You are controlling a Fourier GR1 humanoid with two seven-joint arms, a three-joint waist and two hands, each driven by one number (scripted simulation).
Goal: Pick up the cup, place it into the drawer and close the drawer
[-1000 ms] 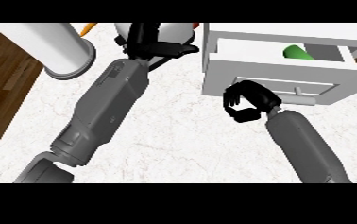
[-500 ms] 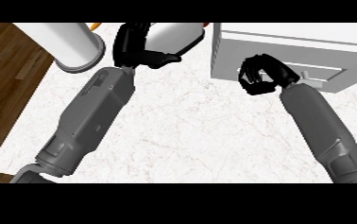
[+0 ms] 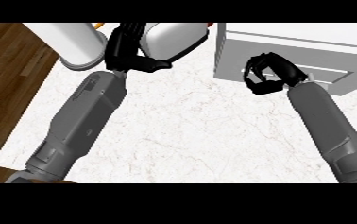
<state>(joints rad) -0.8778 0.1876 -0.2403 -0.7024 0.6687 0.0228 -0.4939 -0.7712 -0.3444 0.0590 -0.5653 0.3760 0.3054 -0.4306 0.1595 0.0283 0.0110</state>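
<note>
The white drawer unit (image 3: 293,46) stands at the upper right of the marble counter, and its drawer front (image 3: 327,74) sits flush. No cup shows anywhere; the drawer's inside is hidden. My right hand (image 3: 268,74) rests against the drawer front near its left end, fingers curled and holding nothing. My left hand (image 3: 129,48) is at the upper middle with relaxed fingers pointing up and the thumb out to the right, holding nothing.
A white rounded appliance (image 3: 174,41) sits just right of my left hand. A tall white cylinder (image 3: 70,43) stands at the upper left, with a bit of orange (image 3: 102,25) behind it. The counter's left edge drops to a wooden floor (image 3: 21,76).
The drawer, open a second ago with a green object inside, has slid shut. My right hand moved forward with its front. The left hand stayed near the appliance.
</note>
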